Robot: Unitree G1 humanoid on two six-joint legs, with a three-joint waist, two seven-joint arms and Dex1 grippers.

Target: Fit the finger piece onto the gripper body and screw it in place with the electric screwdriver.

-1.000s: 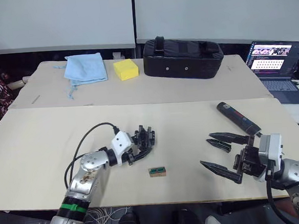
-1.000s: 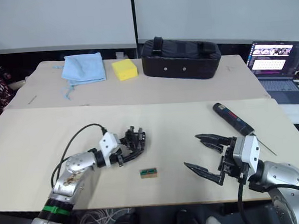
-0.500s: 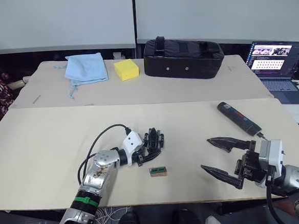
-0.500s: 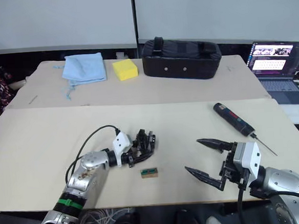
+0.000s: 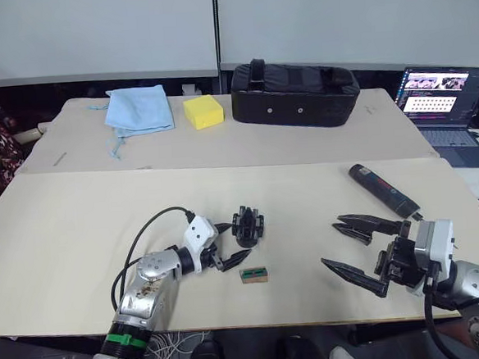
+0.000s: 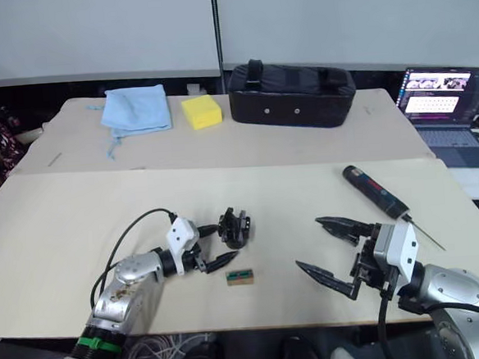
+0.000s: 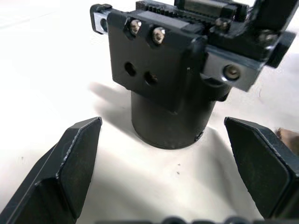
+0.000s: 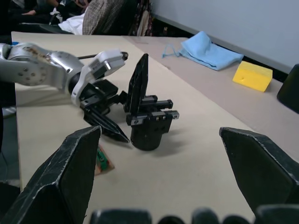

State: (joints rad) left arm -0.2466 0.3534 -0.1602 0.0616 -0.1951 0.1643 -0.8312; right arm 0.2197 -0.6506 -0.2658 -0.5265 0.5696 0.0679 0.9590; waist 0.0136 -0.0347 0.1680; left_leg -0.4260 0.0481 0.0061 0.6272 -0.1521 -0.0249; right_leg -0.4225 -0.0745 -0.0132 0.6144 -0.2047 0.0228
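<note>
The gripper body (image 5: 248, 225), a chunky black block on a round base, stands upright on the cream table (image 5: 78, 224). A slender black finger piece (image 8: 138, 81) rises from its top. My left gripper (image 5: 237, 240) is open just left of the body, one finger on each side of its base (image 7: 168, 126), touching nothing. The electric screwdriver (image 5: 382, 190) lies flat at the right, beyond my right gripper (image 5: 333, 241). That gripper is open and empty and points at the body from a distance.
A small green and brown block (image 5: 253, 275) lies just in front of the gripper body. On the far table sit a blue cloth (image 5: 139, 109), a yellow block (image 5: 202, 111) and a black zipped bag (image 5: 293, 93). An open laptop (image 5: 443, 104) stands at the far right.
My left gripper carried the gripper body to the right, then opened and drew back left, leaving the body standing on the table. The right gripper stays open in much the same place.
</note>
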